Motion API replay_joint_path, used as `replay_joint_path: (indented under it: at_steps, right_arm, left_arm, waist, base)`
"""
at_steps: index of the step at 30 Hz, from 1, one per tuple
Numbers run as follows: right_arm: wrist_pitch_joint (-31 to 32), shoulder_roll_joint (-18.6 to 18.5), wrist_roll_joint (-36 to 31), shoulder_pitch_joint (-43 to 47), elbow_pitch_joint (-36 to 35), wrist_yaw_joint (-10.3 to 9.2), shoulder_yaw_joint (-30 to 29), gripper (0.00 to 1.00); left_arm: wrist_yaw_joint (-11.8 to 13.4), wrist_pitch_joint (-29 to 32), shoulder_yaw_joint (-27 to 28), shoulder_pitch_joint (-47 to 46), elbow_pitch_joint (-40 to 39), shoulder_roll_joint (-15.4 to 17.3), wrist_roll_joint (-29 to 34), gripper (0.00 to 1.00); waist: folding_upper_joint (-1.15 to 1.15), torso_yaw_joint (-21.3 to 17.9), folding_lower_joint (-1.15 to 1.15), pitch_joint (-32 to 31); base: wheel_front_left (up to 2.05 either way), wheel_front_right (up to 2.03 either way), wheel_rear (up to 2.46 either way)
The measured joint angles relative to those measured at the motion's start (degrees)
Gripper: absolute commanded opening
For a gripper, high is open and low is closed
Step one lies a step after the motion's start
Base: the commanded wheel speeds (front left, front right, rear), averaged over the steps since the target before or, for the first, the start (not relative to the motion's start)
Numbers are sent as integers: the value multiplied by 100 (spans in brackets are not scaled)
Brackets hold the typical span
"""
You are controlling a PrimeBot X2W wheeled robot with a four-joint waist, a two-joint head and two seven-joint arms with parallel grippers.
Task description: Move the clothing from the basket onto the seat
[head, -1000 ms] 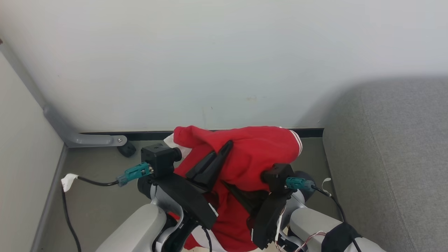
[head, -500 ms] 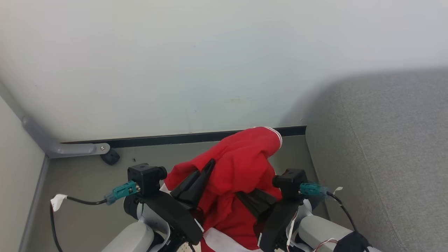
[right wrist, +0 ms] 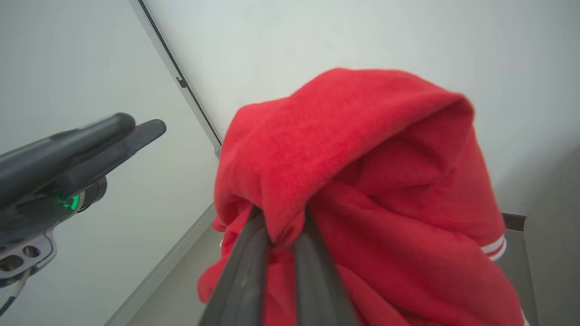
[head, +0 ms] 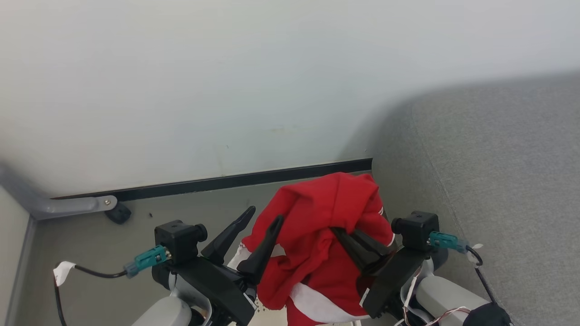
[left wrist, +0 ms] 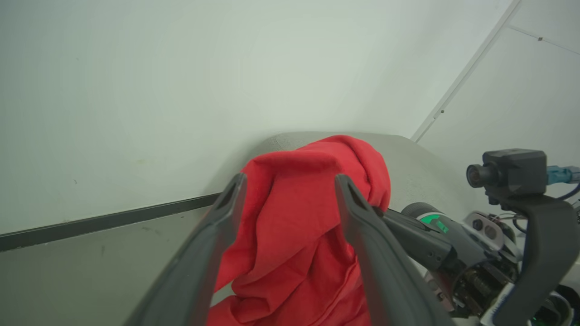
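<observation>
Beside the seat [head: 498,181], clothing [head: 326,213] in right hand [right wrist: 281,226]

The bright red soft fabric garment [head: 317,217] with white stripes hangs bunched up in the air above the floor. Its folds fall downward, and a broad white band shows at its lower part. It is just beside the rounded corner of the large grey woven-fabric sofa [head: 498,172], perhaps touching it.

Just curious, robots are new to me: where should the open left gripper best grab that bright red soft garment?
Probably the hanging left-side fold of the bright red soft garment, approached from the robot's left: it droops loose beside the open left gripper.
</observation>
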Motion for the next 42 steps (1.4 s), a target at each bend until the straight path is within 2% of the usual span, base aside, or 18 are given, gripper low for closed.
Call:
replay_joint_path:
  at_steps: [17, 33, 42]
  right_arm:
    - [0, -415, -386, 556, -766, -12, -1056, 0]
    - [-4, -751, -893, 901, -1873, -208, -1971, 0]
    - [-5, -799, -1112, 1205, -2348, -264, -2316, 0]
  left_arm:
    - [0, -224, -170, 100, -544, 266, 475, 100]
    - [8, -301, -308, 107, -818, 483, 931, 100]
    - [36, -323, -354, 107, -907, 546, 1043, 100]
  waist:
    - [0, -796, 0, -30]
    - [0, -1646, 0, 134]
    - [0, -2108, 0, 235]
  base:
    - [0, 0, 0]
    - [0, 0, 0]
    - [0, 0, 0]
